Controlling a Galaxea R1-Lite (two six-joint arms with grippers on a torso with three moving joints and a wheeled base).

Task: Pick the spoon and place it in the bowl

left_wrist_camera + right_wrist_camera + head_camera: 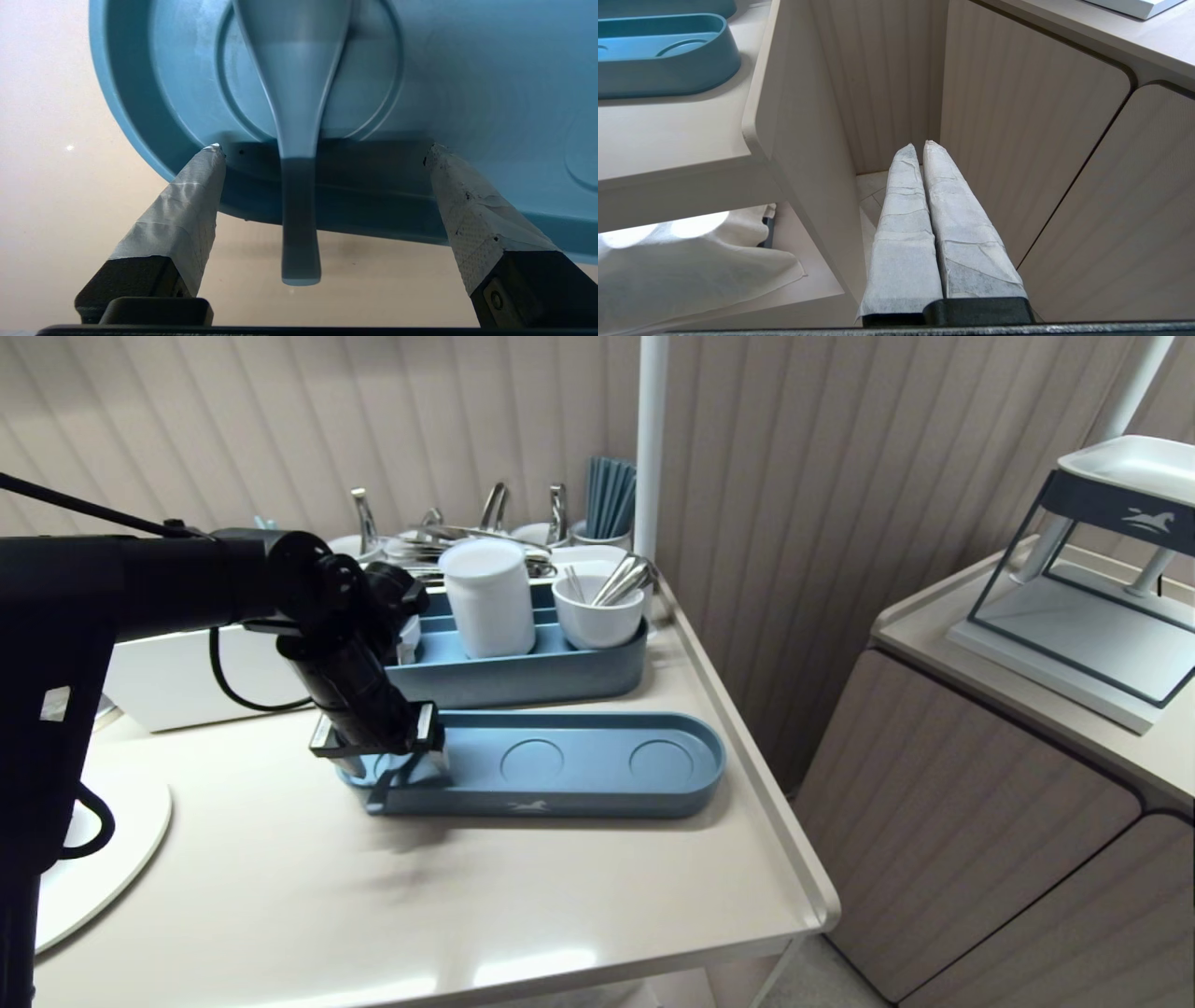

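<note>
L gripper [378,756] hangs over the left end of the tray [579,798], pointing down. Fingers [187,210] are spread wide, one each side of the spoon [299,140] handle. There's a clear gap both sides, so no contact and nothing held.

Spoon is blue, same colour as the tray. Its bowl sits in the end round recess, and the handle leans up over the rim and pokes out past it above the table [280,896]. The rim seems to prop the handle off the table, prob why the fingers straddle it at that spot. The recess likely keeps the bowl from sliding. Two more round recesses lie further right in the tray.

R gripper [920,144] is parked low, off the table's right edge and next to the cabinet [1064,186]. Its fingers are pressed together w/ nothing between them. It's not in head view.

Behind the tray and near it is a 2nd blue rack [523,677] w/ a white jar [487,597] and a cup [597,611] of metal utensils.
</note>
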